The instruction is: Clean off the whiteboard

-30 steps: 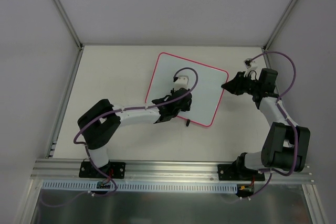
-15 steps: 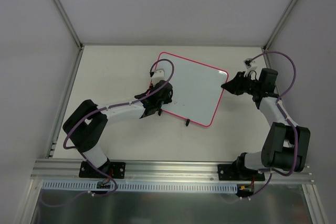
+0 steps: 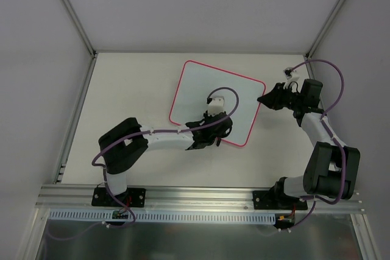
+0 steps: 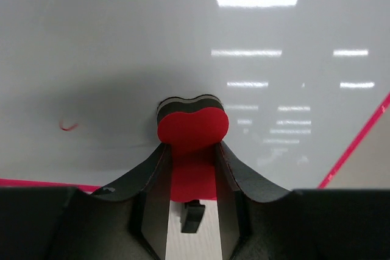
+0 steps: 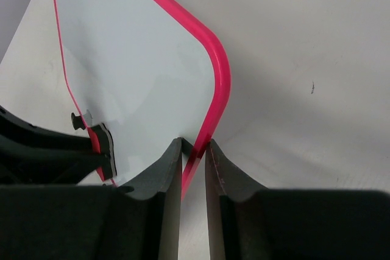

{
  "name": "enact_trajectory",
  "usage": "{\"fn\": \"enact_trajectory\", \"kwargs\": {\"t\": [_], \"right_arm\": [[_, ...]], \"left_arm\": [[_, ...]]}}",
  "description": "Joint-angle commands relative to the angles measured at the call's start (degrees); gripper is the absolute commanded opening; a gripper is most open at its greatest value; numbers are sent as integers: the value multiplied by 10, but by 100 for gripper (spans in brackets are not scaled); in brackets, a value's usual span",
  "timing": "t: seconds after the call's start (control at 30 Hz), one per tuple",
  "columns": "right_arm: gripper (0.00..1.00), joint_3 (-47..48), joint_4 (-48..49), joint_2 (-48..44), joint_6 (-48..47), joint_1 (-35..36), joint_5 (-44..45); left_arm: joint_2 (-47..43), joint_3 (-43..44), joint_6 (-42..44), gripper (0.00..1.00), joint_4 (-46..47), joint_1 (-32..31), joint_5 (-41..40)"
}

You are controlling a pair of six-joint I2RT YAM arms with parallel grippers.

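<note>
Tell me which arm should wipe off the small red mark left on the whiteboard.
Left. The left tool grips the red eraser against the whiteboard, the red mark close beside it. The right tool is clamped on the pink frame, steadying the board.

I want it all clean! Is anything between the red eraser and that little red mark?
Nothing visible. The left fingers hold the eraser against the whiteboard, and only bare white surface lies between it and the mark.

Off-white table (image 3: 134, 89), plain grey walls (image 3: 195, 4) (metal corner posts (image 3: 70, 10)); light even, perhaps from overhead.
</note>
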Motion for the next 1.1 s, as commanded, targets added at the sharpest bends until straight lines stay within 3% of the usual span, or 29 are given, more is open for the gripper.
{"fn": "enact_trajectory", "kwargs": {"t": [0.0,0.23,0.47,0.63,0.9,1.07], "right_arm": [[0,-10,0,-6,-21,15,-21],[0,-6,1,-3,-19,15,-22],[0,-5,0,-5,-19,15,-23],[0,-8,0,-6,-21,15,-21],[0,-7,0,-8,-20,15,-23],[0,-6,1,-7,-19,15,-20]], "left_arm": [[72,-6,-18,0,-45,-8,80],[35,-10,-4,0,-50,11,32],[-55,-133,-37,0,-64,114,-3],[-80,-161,-23,0,-64,158,-17],[-57,-106,39,0,-63,166,6],[-40,-33,97,0,-64,126,7]]}}
